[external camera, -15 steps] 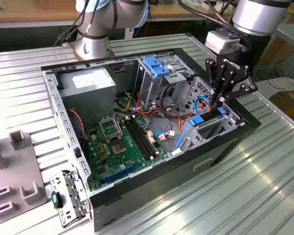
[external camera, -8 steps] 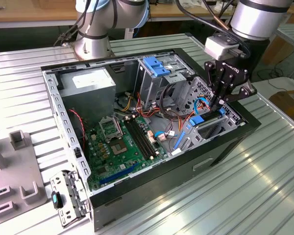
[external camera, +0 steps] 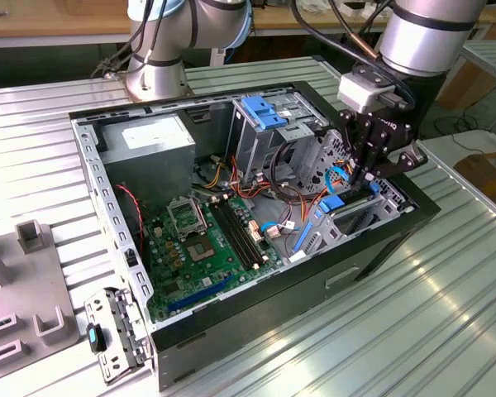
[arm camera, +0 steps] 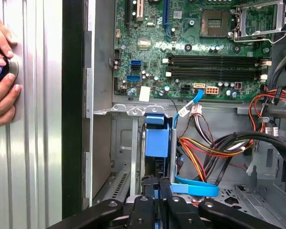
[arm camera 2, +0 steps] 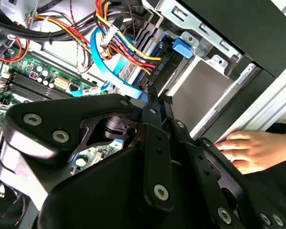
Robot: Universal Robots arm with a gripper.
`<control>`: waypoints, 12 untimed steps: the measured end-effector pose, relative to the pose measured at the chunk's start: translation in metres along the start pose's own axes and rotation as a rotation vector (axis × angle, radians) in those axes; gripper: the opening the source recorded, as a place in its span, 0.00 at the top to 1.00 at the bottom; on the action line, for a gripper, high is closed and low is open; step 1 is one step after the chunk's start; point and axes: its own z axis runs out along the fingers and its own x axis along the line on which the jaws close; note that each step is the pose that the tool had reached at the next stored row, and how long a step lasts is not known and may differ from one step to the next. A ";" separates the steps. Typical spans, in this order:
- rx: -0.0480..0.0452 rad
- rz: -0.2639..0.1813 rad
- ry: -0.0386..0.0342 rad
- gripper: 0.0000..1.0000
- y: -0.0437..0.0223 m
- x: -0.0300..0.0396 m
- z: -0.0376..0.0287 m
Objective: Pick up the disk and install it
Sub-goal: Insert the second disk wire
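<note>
The black end effector (external camera: pixel 365 184) grips the dark grey disk in its bright blue plastic carrier (arm camera: pixel 157 142), standing on edge inside the open black computer case (external camera: pixel 372 248).

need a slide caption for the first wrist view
Gripper at the blue-framed disk standing on edge in the open computer case, below the motherboard.

Exterior view high and oblique over the open computer case (external camera: pixel 380 248); both wrist views close inside it.
</note>
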 end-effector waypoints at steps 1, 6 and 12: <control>0.0002 0.000 -0.0002 0.84 0.0001 -0.0003 0.0015; 0.0033 0.002 0.0005 0.84 0.0003 -0.0069 0.0059; 0.0185 0.004 0.0003 0.84 0.0002 -0.0070 0.0066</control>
